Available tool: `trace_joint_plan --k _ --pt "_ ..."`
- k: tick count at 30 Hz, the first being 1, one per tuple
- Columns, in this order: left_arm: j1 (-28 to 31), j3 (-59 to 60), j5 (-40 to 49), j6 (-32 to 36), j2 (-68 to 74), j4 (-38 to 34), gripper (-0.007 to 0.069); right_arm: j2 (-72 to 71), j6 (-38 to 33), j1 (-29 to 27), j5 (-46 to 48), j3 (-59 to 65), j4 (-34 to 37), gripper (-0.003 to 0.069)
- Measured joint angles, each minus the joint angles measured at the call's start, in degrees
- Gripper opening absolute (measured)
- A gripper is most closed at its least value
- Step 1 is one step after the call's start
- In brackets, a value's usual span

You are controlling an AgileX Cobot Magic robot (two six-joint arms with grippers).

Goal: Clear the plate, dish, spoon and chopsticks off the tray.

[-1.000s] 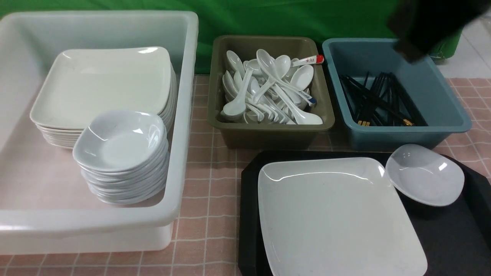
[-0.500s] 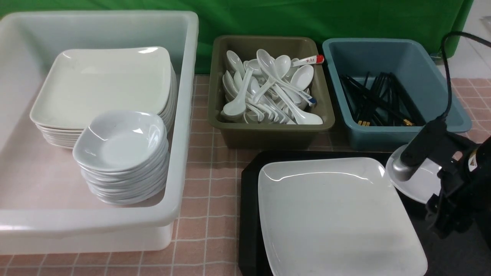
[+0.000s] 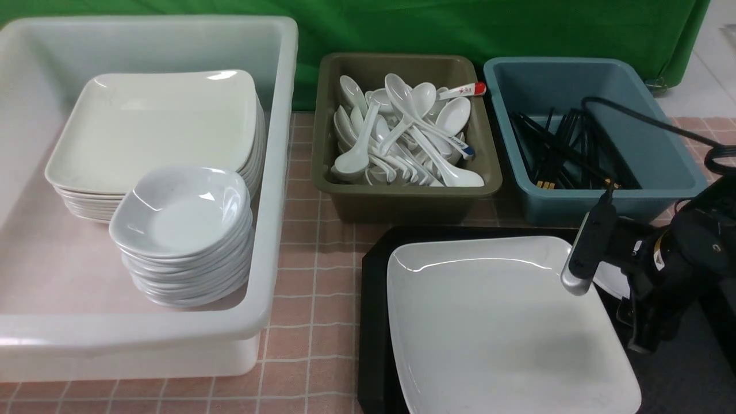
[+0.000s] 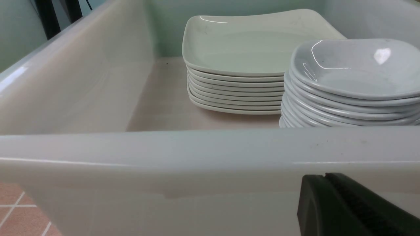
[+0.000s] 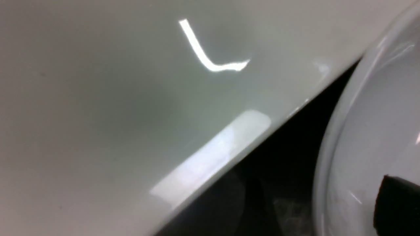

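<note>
Noting one plate (image 3: pixel 494 328) and one dish (image 5: pixel 370 114) on one tray (image 3: pixel 374 322); right gripper (image 3: pixel 638 339) above dish is spread, left gripper (image 4: pixel 334 206) pressed together.

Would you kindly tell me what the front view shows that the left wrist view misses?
Front only: olive plastic bin of white spoons, blue plastic bin of black chopsticks, large white square plate on the black rectangular tray, right arm. Left wrist only: tip of the black left gripper. Both: white plastic tub holding stacked square plates and stacked small white dishes.
</note>
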Motion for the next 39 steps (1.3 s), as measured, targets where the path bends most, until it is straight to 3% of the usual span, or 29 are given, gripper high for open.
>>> trace_joint_plan --k 6,9,10,11,13,18,25,27,30,31,32,36,39 --pt "0.00 0.00 0.00 -0.04 0.00 0.00 0.0022 2.47 0.00 0.00 -1.03 0.00 -2.67 0.0467" --pt "0.00 0.00 0.00 -0.04 0.00 0.00 0.0022 2.74 0.00 0.00 -1.06 0.00 -3.22 0.0276" --pt "0.00 0.00 0.00 -0.04 0.00 0.00 0.0022 2.74 0.00 0.00 -1.06 0.00 -3.23 0.0276" --pt "0.00 0.00 0.00 -0.04 0.00 0.00 0.0022 2.15 0.00 0.29 -0.59 0.00 -3.68 0.0171" --pt "0.00 0.00 0.00 -0.04 0.00 0.00 0.0024 0.64 0.27 0.86 0.15 -0.27 -4.42 0.0124" --pt "0.00 0.00 0.00 -0.04 0.00 0.00 0.0024 -3.68 4.09 2.83 5.23 -0.18 -3.41 0.0084" --pt "0.00 0.00 0.00 -0.04 0.00 0.00 0.0024 -17.50 7.30 10.66 15.78 -0.51 2.98 0.0083" --pt "0.00 0.00 0.00 -0.04 0.00 0.00 0.0024 -24.21 7.46 14.75 17.67 -3.15 7.73 0.0083" --pt "0.00 0.00 0.00 -0.04 0.00 0.00 0.0024 -29.09 5.15 19.11 13.00 -8.94 18.61 0.0083" --pt "0.00 0.00 0.00 -0.04 0.00 0.00 0.0024 -29.09 5.15 19.43 13.00 -8.94 18.61 0.0083" --pt "0.00 0.00 0.00 -0.04 0.00 0.00 0.0024 -29.48 -0.27 21.80 8.52 -12.11 27.43 0.0083" --pt "0.00 0.00 0.00 -0.04 0.00 0.00 0.0024 -23.58 -17.03 29.38 2.87 -19.90 48.66 0.0083" --pt "0.00 0.00 0.00 -0.04 0.00 0.00 0.0024 -14.94 -20.77 32.44 1.88 -26.66 52.85 0.0083"
